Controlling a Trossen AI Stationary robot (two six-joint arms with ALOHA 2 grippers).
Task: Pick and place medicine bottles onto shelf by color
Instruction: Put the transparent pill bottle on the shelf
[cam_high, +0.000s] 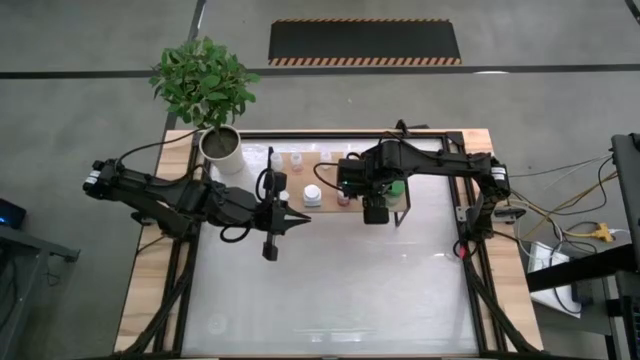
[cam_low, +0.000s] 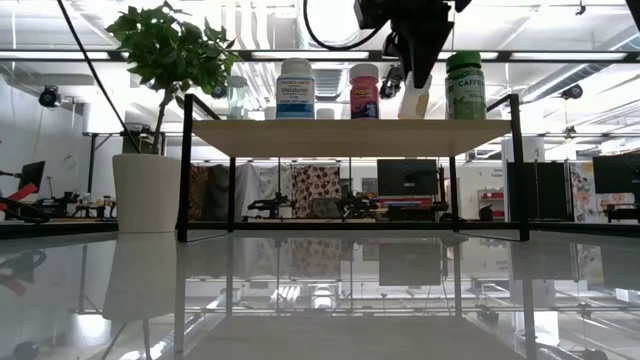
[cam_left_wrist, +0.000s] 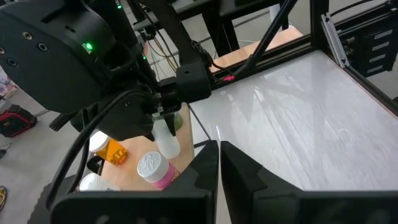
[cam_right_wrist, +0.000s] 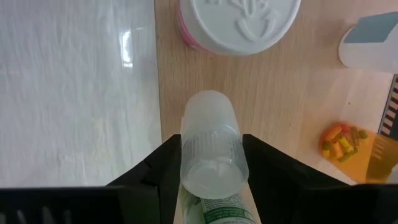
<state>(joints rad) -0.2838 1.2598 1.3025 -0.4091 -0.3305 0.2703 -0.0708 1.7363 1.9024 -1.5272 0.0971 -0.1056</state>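
Note:
The shelf (cam_low: 350, 125) is a light-wood board on a black frame at the table's far side. On it stand a white bottle with a blue label (cam_low: 297, 90), a pink bottle (cam_low: 364, 92) and a green-capped bottle (cam_low: 465, 85). My right gripper (cam_high: 375, 208) hangs over the board, shut on a small white bottle (cam_low: 415, 96) between the pink and green-capped ones. In the right wrist view the pink bottle's white cap (cam_right_wrist: 239, 22) and an orange bottle (cam_right_wrist: 348, 146) lie beyond it. My left gripper (cam_high: 287, 222) hovers shut in front of the shelf, holding nothing. My right gripper pinches the small white bottle by its ribbed band (cam_right_wrist: 212, 163), one finger (cam_right_wrist: 165, 165) on each side. The fingers come from above, pointing down. The bottle hangs below them, slightly tilted, its lower end (cam_low: 413, 115) at the board; whether it touches the board I cannot tell.
A white pot with a leafy plant (cam_high: 220, 143) stands at the shelf's left end. More small bottles (cam_high: 283, 197) stand on the shelf's left half, close to my left arm. The glossy white table top (cam_high: 340, 290) stretches toward the near edge.

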